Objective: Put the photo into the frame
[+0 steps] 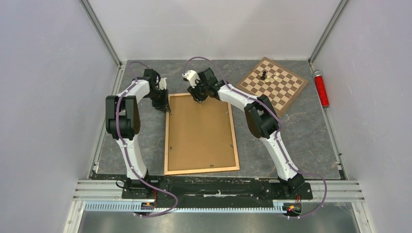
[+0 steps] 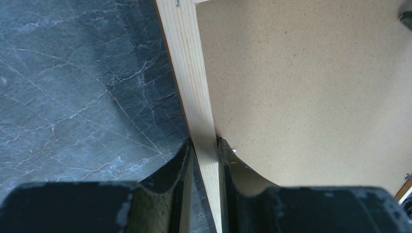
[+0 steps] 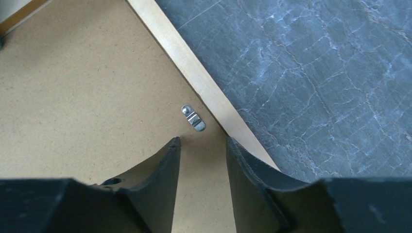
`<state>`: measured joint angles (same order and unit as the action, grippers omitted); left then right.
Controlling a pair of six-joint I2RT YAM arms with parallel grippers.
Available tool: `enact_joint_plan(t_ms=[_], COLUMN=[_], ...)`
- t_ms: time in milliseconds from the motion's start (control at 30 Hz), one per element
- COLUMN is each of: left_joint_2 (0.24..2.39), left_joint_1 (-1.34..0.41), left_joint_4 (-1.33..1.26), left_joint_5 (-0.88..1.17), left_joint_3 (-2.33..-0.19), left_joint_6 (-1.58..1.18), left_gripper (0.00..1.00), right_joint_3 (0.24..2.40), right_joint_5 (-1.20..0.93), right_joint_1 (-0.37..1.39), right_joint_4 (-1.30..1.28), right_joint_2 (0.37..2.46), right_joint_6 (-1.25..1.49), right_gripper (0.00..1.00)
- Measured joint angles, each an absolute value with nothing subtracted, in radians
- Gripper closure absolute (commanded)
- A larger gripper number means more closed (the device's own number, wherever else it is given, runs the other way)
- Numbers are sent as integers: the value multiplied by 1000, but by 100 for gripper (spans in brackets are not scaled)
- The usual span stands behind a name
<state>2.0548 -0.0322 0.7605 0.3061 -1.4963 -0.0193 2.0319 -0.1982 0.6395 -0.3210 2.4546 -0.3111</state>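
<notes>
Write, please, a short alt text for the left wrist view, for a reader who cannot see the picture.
The left jaws pinch the light wooden side rail of the frame, one jaw on each side of it. To the right of the rail lies the plain brown backing board; to the left is the grey marbled table.

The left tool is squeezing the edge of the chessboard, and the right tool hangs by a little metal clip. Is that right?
The left tool is squeezing the edge of the frame, not the chessboard, as the left wrist view shows. The right tool does hang by the little metal clip.
</notes>
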Motion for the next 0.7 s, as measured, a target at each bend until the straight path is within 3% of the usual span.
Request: enact_joint_plan(t_ms=[433, 600, 700], left_joint_2=[2067, 2072, 2076], left_joint_1=[-36, -37, -39], left_joint_4=[754, 755, 749], left_joint_5=[309, 309, 313], left_joint_3=[-1514, -1523, -1528], left_joint_6=[-19, -19, -19], left_gripper=[98, 98, 98], right_joint_3=[2016, 2005, 1991], right_joint_5=[-135, -141, -139], right_joint_1=[640, 641, 647], right_joint_4=[-225, -198, -176], right_joint_2=[2468, 2468, 2465], right_joint_6=[-257, -224, -204], right_gripper=[67, 44, 38])
